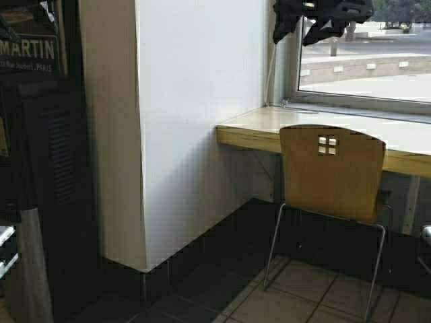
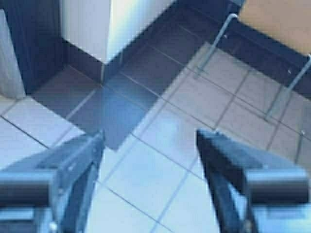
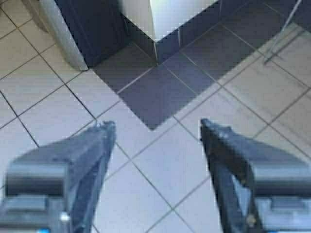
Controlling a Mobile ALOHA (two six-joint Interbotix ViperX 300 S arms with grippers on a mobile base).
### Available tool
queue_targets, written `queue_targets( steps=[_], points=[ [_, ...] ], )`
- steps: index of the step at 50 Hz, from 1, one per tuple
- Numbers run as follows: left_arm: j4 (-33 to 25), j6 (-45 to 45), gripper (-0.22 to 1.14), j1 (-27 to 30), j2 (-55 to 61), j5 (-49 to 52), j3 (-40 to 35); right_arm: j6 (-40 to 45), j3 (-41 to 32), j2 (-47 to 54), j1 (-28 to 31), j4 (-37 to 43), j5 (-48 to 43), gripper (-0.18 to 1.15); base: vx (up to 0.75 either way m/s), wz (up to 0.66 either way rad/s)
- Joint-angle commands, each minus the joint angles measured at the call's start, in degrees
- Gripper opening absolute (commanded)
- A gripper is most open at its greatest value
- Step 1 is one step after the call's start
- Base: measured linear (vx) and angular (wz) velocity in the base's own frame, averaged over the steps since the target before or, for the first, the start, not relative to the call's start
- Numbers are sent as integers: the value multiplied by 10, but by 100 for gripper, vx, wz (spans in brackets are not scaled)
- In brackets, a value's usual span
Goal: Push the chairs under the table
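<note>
1. Chairs are what we are dealing with, and neither of our grippers touches one: the left gripper (image 2: 149,145) has its jaws spread apart over bare floor tiles (image 2: 160,160), holding nothing.
2. Our right gripper (image 3: 158,138) also has its jaws apart and empty, hanging above pale tiles where they meet a dark tile border (image 3: 160,92).
3. Neither gripper shows in the high view, so we cannot place them against the chair from there.
4. One tan plywood chair (image 1: 331,171) with four small square cutouts in its backrest stands on the right side of the scene, its back toward us and its thin chrome legs (image 1: 272,245) on the floor.
5. Its seat reaches under the front edge of the table (image 1: 252,131), while the backrest stands on the near side of that edge.
6. That table is a pale-topped counter running along the far wall beneath a window (image 1: 367,57).
7. Left of the table, a white wall column (image 1: 195,121) juts toward us, with a dark base strip.
8. At far left we see a dark display stand (image 1: 40,168) with a "MARTIN" sign (image 1: 28,48).
</note>
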Motion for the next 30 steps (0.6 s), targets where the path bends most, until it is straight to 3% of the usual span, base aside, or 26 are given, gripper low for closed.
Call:
queue_targets(
  steps=[1,30],
  points=[
    [-4,2,91,0,-13,-4,-7,0,-4,-13,-1,3,1,89,-43,-13],
    [-11,4,91,0,-11,-8,-1,0,-19,-4,-21,3,18,89,-38,-32]
  ],
)
